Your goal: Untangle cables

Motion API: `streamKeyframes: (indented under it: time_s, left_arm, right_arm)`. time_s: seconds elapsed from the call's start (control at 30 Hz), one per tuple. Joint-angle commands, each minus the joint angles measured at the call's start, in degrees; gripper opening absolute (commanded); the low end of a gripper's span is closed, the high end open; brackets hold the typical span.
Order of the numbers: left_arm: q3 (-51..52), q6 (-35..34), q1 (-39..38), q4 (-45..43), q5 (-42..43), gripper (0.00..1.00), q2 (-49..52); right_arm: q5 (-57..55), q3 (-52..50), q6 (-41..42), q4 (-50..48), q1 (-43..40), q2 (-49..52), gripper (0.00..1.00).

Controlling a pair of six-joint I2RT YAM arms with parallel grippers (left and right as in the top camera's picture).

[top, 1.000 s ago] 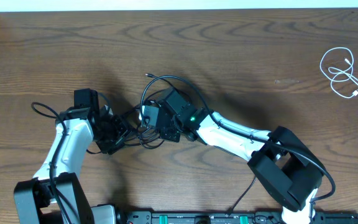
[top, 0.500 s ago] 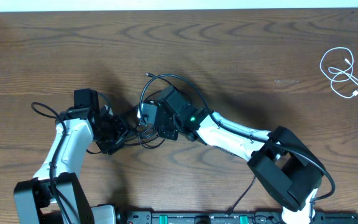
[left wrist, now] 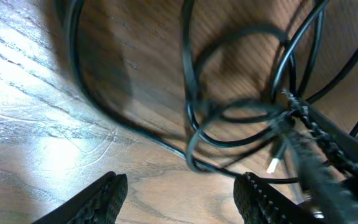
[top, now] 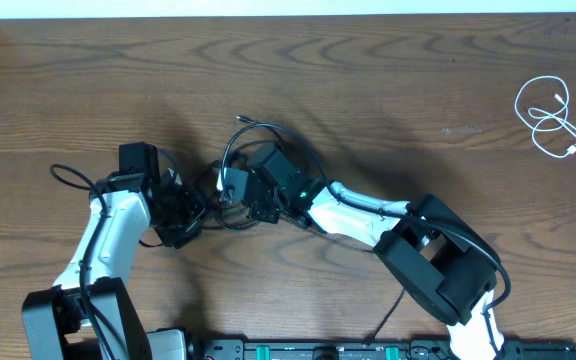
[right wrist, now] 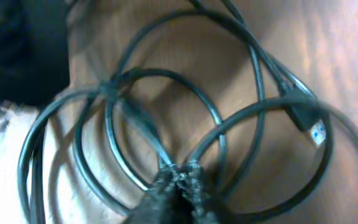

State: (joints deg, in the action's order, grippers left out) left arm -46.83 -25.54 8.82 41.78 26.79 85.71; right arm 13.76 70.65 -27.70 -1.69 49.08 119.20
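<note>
My right jaws are pinched together on a strand of the black cables [right wrist: 302, 115], whose loops fan out over the surface [top: 368, 80] just ahead. My left jaws stand apart, the same tangle lying just beyond their tips. The white cable [top: 550, 117] lies coiled well apart, far right.

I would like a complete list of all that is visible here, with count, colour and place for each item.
black cables: tangled loops, number unclear, black, table centre between the grippers
white cable: one, white, coiled at the table's right far side, apart from the tangle
table: one, brown wood, under everything
left arm: one, white and black, near left
right arm: one, white and black, reaching to the centre
left gripper: one, black, open, beside the tangle
right gripper: one, black, shut on the black cables
</note>
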Motion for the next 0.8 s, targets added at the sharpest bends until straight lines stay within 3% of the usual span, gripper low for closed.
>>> streamKeyframes:
  time_s: [0.0, 0.13, 0.37, 0.6, 0.77]
  left_arm:
    - [0.5, -0.3, -0.2, 0.2, -0.5, 0.61, -0.4]
    - [0.5, -0.3, -0.2, 0.1, -0.5, 0.61, -0.4]
    - [0.5, -0.3, -0.1, -0.2, -0.5, 0.61, -0.4]
    - [0.5, -0.3, -0.1, -2.4, -0.5, 0.61, -0.4]
    - [0.5, -1.4, -0.1, -4.9, -0.5, 0.61, -0.4]
  right_arm:
    - [-0.4, -0.4, -0.2, -1.9, 0.1, -0.2, 0.02]
    - [-0.5, -0.4, 2.8, -2.4, 0.1, -1.0, 0.01]
    - [0.0, -0.4, 20.1, -0.5, -0.8, -8.5, 0.01]
    - [12.5, -0.4, 29.9, 3.5, -1.8, -15.4, 0.01]
    - [13.6, -0.4, 36.1, 9.3, -1.8, -15.4, 0.01]
